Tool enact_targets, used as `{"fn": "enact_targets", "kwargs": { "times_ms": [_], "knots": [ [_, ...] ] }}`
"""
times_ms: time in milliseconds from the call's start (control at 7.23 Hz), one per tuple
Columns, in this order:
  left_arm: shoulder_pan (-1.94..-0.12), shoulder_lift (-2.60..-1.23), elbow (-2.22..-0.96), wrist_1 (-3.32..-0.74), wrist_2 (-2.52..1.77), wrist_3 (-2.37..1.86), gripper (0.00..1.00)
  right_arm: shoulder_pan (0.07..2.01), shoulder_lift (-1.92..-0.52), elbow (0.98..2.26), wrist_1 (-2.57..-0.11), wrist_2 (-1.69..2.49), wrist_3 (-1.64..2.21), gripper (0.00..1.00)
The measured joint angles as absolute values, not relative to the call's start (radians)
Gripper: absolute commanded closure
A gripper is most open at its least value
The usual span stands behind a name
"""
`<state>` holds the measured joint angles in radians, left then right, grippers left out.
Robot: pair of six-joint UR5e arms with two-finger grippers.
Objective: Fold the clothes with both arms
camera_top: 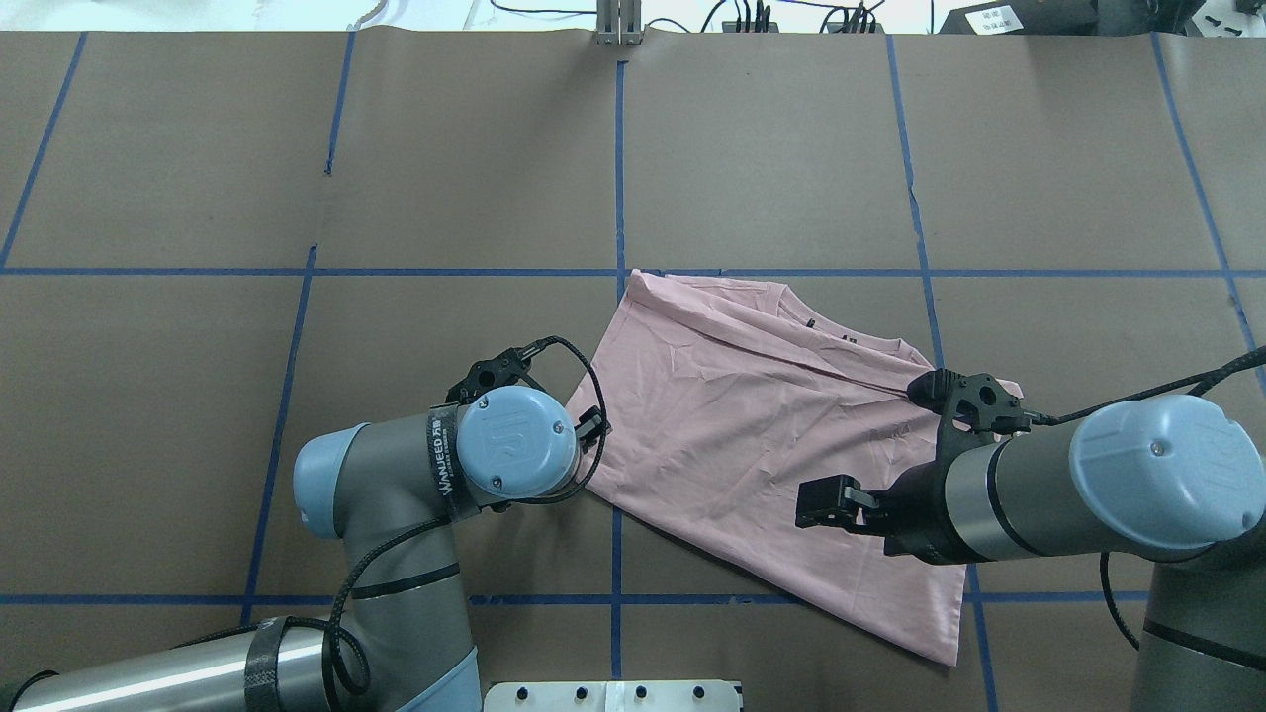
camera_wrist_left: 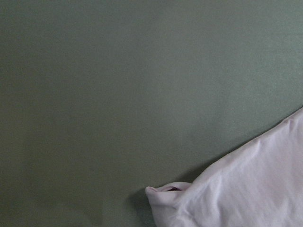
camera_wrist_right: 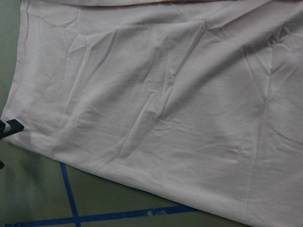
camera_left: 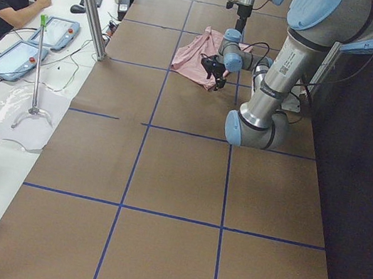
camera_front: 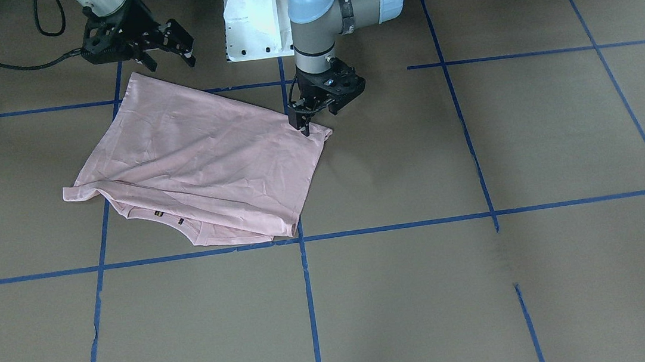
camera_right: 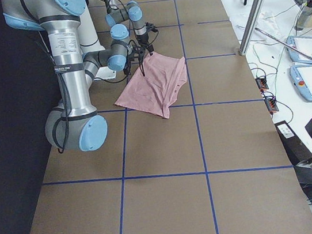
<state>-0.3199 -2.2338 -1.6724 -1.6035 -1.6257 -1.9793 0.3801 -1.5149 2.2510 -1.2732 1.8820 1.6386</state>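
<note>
Lying folded and wrinkly on the brown paper table (camera_front: pixel 430 289) with blue tape lines, one soft pink T-shirt (camera_front: pixel 206 157) has the left gripper (camera_front: pixel 306 124) open at its corner, while the right gripper (camera_front: pixel 168 50) hangs spread apart just above the far edge

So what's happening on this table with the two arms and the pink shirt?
Two robot arms are folding a pale pink T-shirt on a brown table marked with blue tape. The shirt lies folded over, plain side up. The left gripper is down at one corner of the cloth with its fingertips still apart there. The right gripper hangs open above the shirt, holding nothing.
</note>
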Motion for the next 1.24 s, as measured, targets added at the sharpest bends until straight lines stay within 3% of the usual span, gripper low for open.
{"fn": "enact_targets", "kwargs": {
  "times_ms": [138, 415, 553, 1245],
  "knots": [
    [-0.320, -2.235, -1.663, -1.605, -1.619, -1.982, 0.22, 0.383, -1.514, 2.253, -1.273, 1.885, 1.640, 0.00],
    [-0.319, -2.239, -1.656, -1.606, -1.612, -1.982, 0.93, 0.387, -1.515, 2.256, -1.273, 1.889, 1.641, 0.00],
    [-0.319, -2.242, -1.656, -1.605, -1.610, -1.983, 1.00, 0.388, -1.516, 2.257, -1.273, 1.890, 1.641, 0.00],
    [-0.332, -2.241, -1.677, -1.603, -1.609, -1.968, 1.00, 0.388, -1.515, 2.255, -1.273, 1.882, 1.645, 0.00]
  ]
}}
